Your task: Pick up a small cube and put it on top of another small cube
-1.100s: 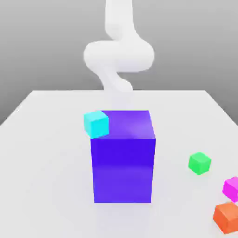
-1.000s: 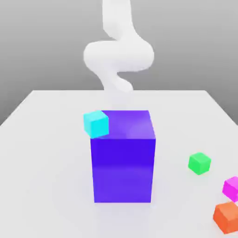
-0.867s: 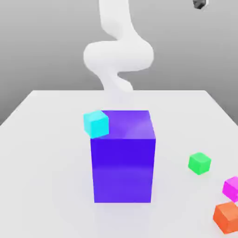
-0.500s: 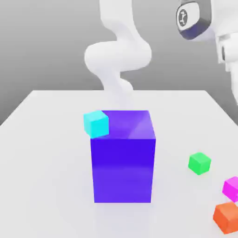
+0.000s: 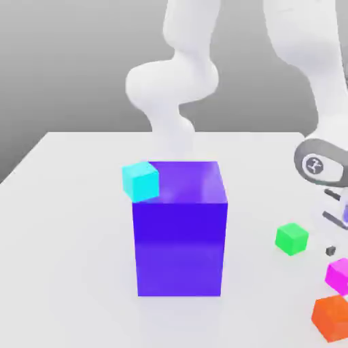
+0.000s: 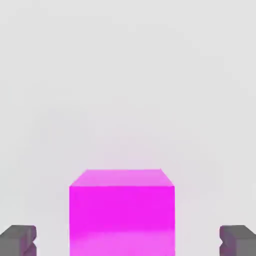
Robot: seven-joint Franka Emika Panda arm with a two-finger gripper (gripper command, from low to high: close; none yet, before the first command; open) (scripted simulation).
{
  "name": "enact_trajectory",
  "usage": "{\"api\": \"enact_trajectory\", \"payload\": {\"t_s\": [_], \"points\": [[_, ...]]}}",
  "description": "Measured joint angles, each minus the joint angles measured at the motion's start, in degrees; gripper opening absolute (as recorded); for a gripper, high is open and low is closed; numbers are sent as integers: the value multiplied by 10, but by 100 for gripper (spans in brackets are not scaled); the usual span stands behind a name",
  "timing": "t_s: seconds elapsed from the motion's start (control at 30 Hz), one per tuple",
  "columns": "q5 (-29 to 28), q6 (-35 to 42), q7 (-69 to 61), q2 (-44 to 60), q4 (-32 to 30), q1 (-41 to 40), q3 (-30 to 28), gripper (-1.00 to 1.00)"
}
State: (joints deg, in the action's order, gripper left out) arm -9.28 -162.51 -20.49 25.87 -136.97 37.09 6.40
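A small magenta cube (image 5: 338,275) lies near the table's edge at the exterior view's right. The arm's wrist (image 5: 317,165) hangs just above it, and a dark fingertip (image 5: 331,251) reaches down beside the cube. In the hand view the magenta cube (image 6: 122,215) sits between the two grey fingertips (image 6: 18,240) of my gripper (image 6: 128,241). The jaws are open, with a gap on each side of the cube, and nothing is held. Other small cubes are a green one (image 5: 291,238), an orange one (image 5: 333,317) and a cyan one (image 5: 141,181).
A tall blue block (image 5: 180,228) stands in the middle of the white table (image 5: 68,224), with the cyan cube at its upper corner on the exterior view's left. The orange cube lies just in front of the magenta one, and the green cube is a little behind it.
The arm has swung down from the top of the exterior view to the right side, bringing the hand low over the magenta cube. No cube has moved.
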Motion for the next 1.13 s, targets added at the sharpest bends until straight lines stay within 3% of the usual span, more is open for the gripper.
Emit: {"api": "enact_trajectory", "payload": {"t_s": [0.2,0.37,0.77,0.9,1.0,1.03,1.13], "points": [[-1,0,1,2,0,1,0,-100],[31,66,-26,-88,-22,-14,22,-100],[130,89,-236,-340,-247,22,56,-100],[118,32,-241,-300,-265,20,59,-100],[76,-25,-212,-239,-263,20,48,-100],[62,-40,-202,-223,-262,22,42,100],[62,-40,-202,-223,-262,22,42,100]]}}
